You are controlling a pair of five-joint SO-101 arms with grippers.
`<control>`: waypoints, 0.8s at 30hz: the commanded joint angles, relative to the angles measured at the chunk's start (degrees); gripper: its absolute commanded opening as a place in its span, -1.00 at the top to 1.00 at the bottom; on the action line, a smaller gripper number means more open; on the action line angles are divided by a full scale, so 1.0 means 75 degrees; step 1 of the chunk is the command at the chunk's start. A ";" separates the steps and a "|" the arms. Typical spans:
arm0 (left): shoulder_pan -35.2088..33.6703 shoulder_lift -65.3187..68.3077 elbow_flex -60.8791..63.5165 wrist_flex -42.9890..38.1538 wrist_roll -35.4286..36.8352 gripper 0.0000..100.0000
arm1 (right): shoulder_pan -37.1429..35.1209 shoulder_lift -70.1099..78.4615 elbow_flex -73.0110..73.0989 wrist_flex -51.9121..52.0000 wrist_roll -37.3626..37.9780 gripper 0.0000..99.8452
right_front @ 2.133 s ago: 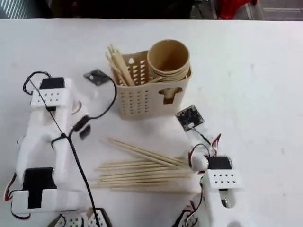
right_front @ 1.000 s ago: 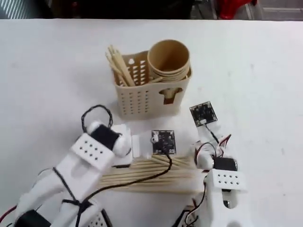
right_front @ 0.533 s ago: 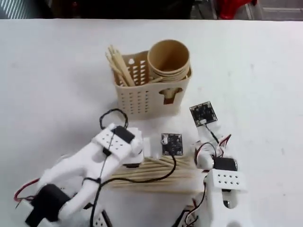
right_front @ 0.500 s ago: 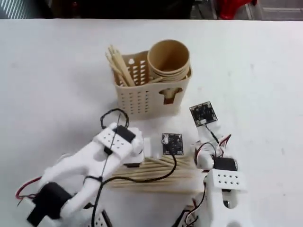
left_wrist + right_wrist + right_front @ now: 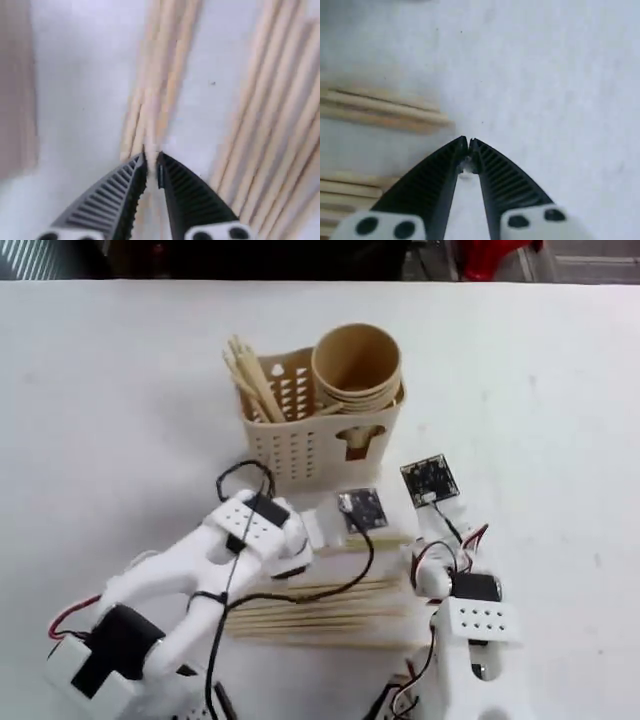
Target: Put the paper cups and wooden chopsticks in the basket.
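A beige perforated basket (image 5: 300, 455) holds stacked paper cups (image 5: 355, 365) and several wooden chopsticks (image 5: 250, 375) standing in its left corner. More chopsticks (image 5: 320, 610) lie in a pile on the table in front of it. My left arm (image 5: 250, 530) stretches over the pile's far edge. The left gripper (image 5: 151, 154) is shut on a few chopsticks (image 5: 159, 75), held just above the table between pile and basket. To the right of the pile's ends, the right gripper (image 5: 468, 145) hangs shut over bare table with nothing in it, its arm (image 5: 470, 615) at the pile's right end.
Black cables trail from both arms across the table by the pile. The white table (image 5: 540, 390) has free room to the right, left and behind the basket. The basket's front wall stands close to the left gripper.
My left arm swung in from the table's left side to the pile, shut on a few chopsticks and drew them toward the basket. The right arm shifted slightly and then stayed put.
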 commanded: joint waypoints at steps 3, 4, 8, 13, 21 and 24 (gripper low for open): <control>-0.0568 -0.0041 -0.0270 -0.0117 0.0223 0.87 | 0.0088 -0.0076 -0.0035 -0.0076 0.0000 0.96; -0.0568 -0.0041 -0.0270 -0.0117 0.0223 0.87 | 0.0088 -0.0076 -0.0035 -0.0076 0.0000 0.96; -0.0533 -0.0041 -0.0270 -0.0117 0.0234 0.87 | 0.0205 -0.0123 -0.0035 -0.0064 0.0000 0.97; -0.0533 0.0006 -0.0234 -0.0340 0.0234 0.88 | 0.0639 -0.0123 -0.0047 -0.0111 0.0000 0.96; -0.0592 -0.0076 -0.0281 -0.0258 0.0223 0.96 | 0.0627 -0.0123 -0.0047 -0.0123 0.0000 0.96; -0.0592 -0.0393 -0.0399 0.0223 0.0152 0.96 | 0.0627 -0.0123 -0.0047 -0.0135 0.0000 0.96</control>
